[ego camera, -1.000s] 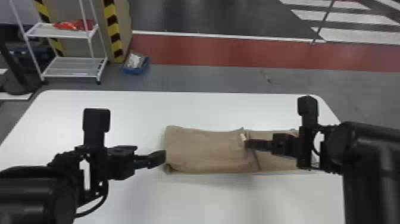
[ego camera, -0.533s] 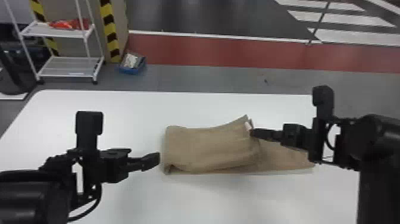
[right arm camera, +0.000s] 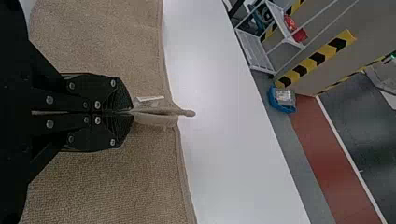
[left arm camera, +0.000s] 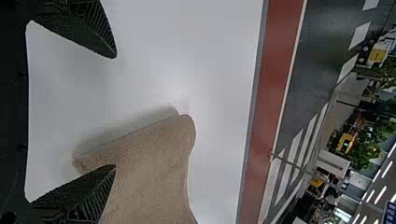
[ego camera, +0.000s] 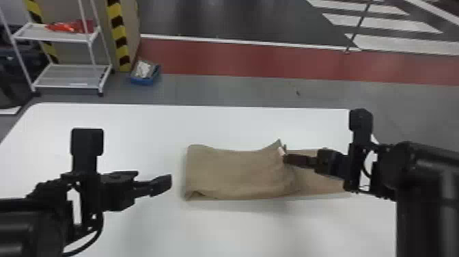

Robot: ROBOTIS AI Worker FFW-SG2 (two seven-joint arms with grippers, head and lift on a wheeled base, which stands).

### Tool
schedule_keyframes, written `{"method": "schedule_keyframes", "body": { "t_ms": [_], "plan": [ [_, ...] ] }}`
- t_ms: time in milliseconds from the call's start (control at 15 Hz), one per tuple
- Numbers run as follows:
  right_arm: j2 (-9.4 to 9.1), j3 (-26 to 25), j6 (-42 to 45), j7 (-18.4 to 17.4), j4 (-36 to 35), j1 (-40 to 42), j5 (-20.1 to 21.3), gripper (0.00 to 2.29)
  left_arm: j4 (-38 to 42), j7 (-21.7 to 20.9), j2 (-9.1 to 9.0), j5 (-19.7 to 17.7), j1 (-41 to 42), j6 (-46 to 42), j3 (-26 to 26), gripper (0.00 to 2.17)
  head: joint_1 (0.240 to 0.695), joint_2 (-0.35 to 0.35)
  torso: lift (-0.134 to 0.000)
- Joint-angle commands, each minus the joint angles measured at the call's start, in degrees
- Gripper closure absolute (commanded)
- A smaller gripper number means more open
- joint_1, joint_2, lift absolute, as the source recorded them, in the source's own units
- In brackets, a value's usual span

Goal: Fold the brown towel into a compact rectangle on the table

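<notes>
Where the white table [ego camera: 136,126] ends, grey floor [ego camera: 218,89] borders a red strip [ego camera: 273,61].

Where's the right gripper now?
The right gripper is right of centre in the head view, pinching the towel at its raised far edge, beside the white tag.

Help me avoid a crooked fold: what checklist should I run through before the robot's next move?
Right gripper shut on the brown towel: ok.
Left gripper open, holding nothing: ok.
Towel supported by the table: ok.
Pinched edge lying flat: not ok, it is raised.
Towel a compact rectangle: not ok, one layer extends farther to the robot's right.
Hidden layers smooth: cannot tell.
</notes>
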State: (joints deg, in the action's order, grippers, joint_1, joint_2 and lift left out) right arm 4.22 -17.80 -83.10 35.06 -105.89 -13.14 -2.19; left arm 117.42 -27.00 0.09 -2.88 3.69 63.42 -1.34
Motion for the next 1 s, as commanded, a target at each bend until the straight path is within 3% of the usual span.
{"method": "schedule_keyframes", "body": {
  "t_ms": [0, 200, 533, 800, 933],
  "plan": [
    [0.0, -1.71, -2.99, 0.45, -3.44, -0.13, -1.24, 1.33, 0.97, -0.07, -0.24, -0.2, 0.18, 0.17, -0.59, 0.04, 0.695, -0.142, -0.124],
    [1.76, -7.6, -6.98, 1.15, -8.1, 1.54, -5.02, 1.33, 1.41, 0.19, -0.24, -1.78, 0.44, -0.36, -1.73, 0.04, 0.695, -0.148, -0.124],
    [2.11, -6.28, 1.4, 0.63, -0.45, 2.07, -4.23, 1.33, 0.88, 0.19, -0.24, -1.78, 0.44, -1.59, -1.47, 0.04, 0.695, -0.189, -0.124],
    [2.37, -8.13, -2.82, 1.07, -3.09, 0.05, -5.02, 1.33, 0.8, 0.19, -0.24, -1.78, 0.44, -1.59, -1.56, 0.04, 0.695, -0.182, -0.124],
    [4.57, -10.41, -6.33, 1.15, -4.06, 0.49, -6.25, 1.33, 0.62, 0.19, -0.24, -1.78, 0.44, -1.59, -1.47, 0.04, 0.695, -0.185, -0.124]
  ]
}}
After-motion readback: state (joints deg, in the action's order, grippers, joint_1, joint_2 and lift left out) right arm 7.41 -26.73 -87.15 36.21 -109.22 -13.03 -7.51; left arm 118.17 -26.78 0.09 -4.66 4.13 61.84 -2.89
